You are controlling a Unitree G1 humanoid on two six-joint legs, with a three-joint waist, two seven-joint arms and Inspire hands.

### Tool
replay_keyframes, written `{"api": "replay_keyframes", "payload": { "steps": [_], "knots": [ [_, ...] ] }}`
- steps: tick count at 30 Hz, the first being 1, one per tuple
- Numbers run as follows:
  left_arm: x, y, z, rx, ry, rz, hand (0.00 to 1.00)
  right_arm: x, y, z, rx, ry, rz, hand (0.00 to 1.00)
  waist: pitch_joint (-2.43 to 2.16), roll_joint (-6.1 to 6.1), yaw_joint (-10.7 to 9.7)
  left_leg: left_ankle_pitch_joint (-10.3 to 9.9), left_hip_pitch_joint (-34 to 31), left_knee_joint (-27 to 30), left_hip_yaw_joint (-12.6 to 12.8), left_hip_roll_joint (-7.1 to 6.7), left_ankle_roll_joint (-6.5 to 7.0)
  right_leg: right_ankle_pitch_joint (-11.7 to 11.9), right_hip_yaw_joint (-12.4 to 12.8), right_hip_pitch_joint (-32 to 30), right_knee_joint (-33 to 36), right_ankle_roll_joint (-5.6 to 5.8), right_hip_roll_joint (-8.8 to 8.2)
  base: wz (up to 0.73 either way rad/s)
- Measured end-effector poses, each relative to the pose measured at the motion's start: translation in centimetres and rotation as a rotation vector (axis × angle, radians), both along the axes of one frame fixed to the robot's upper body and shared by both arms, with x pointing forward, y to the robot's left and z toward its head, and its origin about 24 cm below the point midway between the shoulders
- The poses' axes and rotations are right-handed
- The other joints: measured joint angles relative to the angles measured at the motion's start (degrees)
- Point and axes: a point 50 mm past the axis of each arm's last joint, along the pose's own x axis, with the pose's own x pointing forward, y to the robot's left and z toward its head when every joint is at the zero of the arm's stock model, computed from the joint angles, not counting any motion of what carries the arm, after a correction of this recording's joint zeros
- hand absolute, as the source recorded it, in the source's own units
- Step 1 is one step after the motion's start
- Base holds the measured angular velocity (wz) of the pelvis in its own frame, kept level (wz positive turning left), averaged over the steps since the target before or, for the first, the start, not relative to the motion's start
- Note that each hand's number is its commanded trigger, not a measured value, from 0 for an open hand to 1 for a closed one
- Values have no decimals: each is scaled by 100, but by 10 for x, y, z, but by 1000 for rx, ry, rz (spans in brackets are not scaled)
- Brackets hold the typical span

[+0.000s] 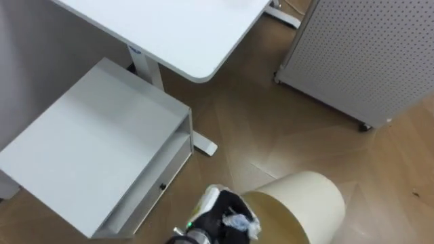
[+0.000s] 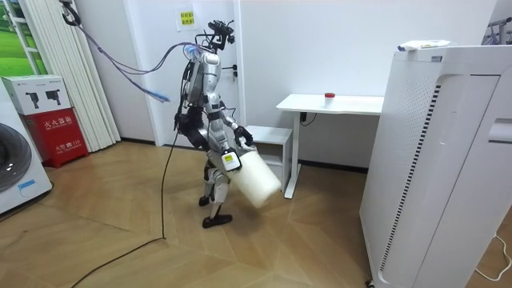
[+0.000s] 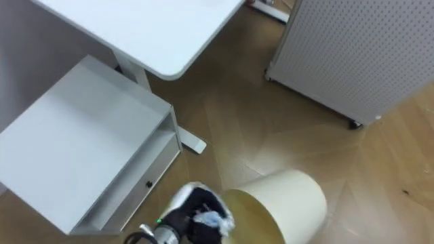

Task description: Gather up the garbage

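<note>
A cream cylindrical bin (image 1: 308,203) hangs tilted off the floor in front of me, its tan inside (image 1: 281,227) facing me. My left hand (image 1: 220,211) is at the left of the bin's rim with its fingers closed on a piece of garbage. A small pale, crumpled bit (image 1: 239,222) shows at those fingers; it is the garbage. In the room view I stand on the wooden floor beside the desk, holding the bin (image 2: 256,180) low in front of me, right hand (image 2: 229,159) at its upper end. My left hand (image 2: 244,138) is a dark shape just above.
A white desk (image 1: 176,30) stands ahead on the left, with a low white shelf unit (image 1: 95,146) beside its leg (image 1: 152,74). A perforated white panel on casters (image 1: 366,54) stands ahead on the right. Bare wooden floor (image 1: 271,129) lies between them.
</note>
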Motion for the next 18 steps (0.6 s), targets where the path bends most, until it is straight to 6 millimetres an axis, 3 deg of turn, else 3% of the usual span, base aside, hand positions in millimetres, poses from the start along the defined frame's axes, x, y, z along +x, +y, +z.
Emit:
{"api": "replay_keyframes", "payload": {
  "steps": [4,8,9,10,11,18],
  "knots": [
    [-7,-6,-3,-35,63,-59,100,3,15,0,61,-9,59,100,-4,6,77,4,93,-116,55,47,-2,116,-6,113,-234,18,36,-12],
    [-10,-6,-4,-58,90,-77,100,4,24,0,88,-12,130,100,-5,6,127,19,115,-190,119,2,24,151,1,86,-271,56,-4,-7],
    [-11,-6,-5,-58,98,-79,75,3,24,-1,84,-2,142,100,-5,5,152,28,138,-233,119,-31,38,151,3,88,-267,59,-26,4],
    [-12,-6,-6,-58,101,-80,8,2,24,-2,82,3,145,100,-5,5,170,34,149,-264,119,-45,47,153,11,88,-273,65,-34,0],
    [-13,-6,-6,-61,102,-79,0,4,24,-1,78,0,154,100,-4,4,212,47,162,-301,129,-61,59,157,15,85,-283,72,-52,0],
    [-18,-5,-9,-64,118,-80,0,-3,23,-5,83,27,156,100,0,-20,255,51,294,-323,147,-66,61,154,5,215,-294,77,-61,0]
  ]
}}
